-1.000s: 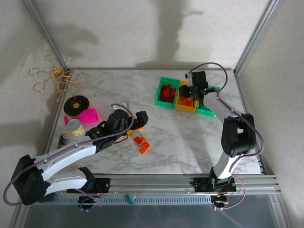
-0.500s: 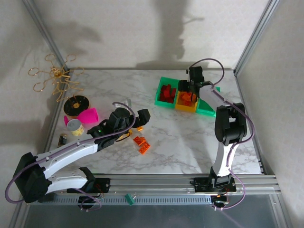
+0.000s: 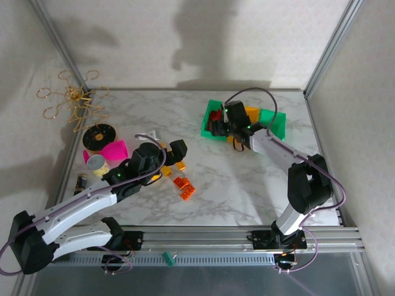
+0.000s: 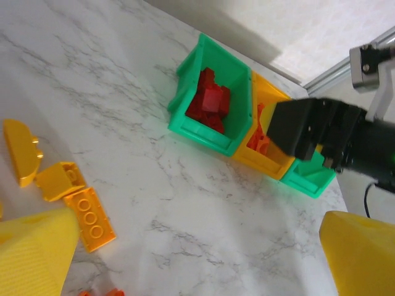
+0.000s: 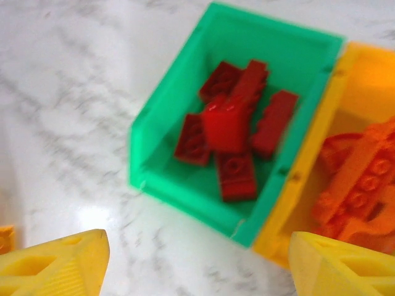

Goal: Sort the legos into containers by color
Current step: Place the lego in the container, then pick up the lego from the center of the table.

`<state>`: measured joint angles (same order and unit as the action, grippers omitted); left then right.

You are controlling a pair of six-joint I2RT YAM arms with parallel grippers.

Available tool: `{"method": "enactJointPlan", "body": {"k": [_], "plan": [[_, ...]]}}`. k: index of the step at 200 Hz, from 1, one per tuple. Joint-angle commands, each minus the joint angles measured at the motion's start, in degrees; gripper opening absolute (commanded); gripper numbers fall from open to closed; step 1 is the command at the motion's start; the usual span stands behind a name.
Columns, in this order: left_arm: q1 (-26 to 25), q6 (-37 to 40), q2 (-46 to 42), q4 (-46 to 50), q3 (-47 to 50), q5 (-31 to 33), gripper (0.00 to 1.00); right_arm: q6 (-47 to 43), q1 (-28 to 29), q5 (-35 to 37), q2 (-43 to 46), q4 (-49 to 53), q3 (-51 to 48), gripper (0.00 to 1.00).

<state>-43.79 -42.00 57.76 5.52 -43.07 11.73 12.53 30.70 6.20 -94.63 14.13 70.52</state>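
Observation:
My left gripper (image 3: pixel 177 151) is open and empty above the marble, beside loose yellow legos (image 4: pixel 89 213) and two orange legos (image 3: pixel 183 188). Its yellow fingertips (image 4: pixel 34 253) frame bare table in the left wrist view. The three joined containers stand at the back: a green bin (image 4: pixel 185 117) with red legos (image 5: pixel 237 132), an orange-yellow bin (image 5: pixel 308 203) with orange legos (image 5: pixel 364 185), and a second green bin (image 3: pixel 274 120). My right gripper (image 3: pixel 217 125) is open at the near edge of the first green bin (image 5: pixel 154 154), with nothing between its fingers (image 5: pixel 58 265).
At the left stand a pink cup (image 3: pixel 115 150), a tin can (image 3: pixel 97 164), a black-and-yellow spool (image 3: pixel 99 135) and a gold wire tangle (image 3: pixel 74 102). Aluminium frame posts (image 3: pixel 327 49) rise at the back corners. Marble lies open between the arms.
My right gripper has swung left from over the orange-yellow and right bins to the front of the red-filled green bin. My left gripper has drawn back slightly to the left.

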Motion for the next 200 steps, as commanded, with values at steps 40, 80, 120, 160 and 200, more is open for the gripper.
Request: {"method": "enactJointPlan", "body": {"k": [40,80,120,160,200], "plan": [[0.0,-5.3,-7.8,7.7,6.9,6.3,1.00,7.6,11.1,0.7,3.4,-1.4,-6.9,0.80],[0.1,-8.8,-10.7,11.7,9.2,7.7,1.00,13.0,18.2,0.0,2.6,-5.5,-12.1,0.81],[0.2,-11.2,-13.2,13.7,11.1,8.9,1.00,15.7,24.8,0.1,-0.2,-7.9,-13.3,0.83],[0.2,-12.1,-15.5,14.9,12.2,10.0,1.00,16.4,29.4,3.0,-4.1,-6.1,-11.8,0.84],[0.2,-12.1,-16.0,15.0,12.7,10.1,1.00,18.2,29.6,1.6,-5.8,-7.4,-13.4,0.73]]}}
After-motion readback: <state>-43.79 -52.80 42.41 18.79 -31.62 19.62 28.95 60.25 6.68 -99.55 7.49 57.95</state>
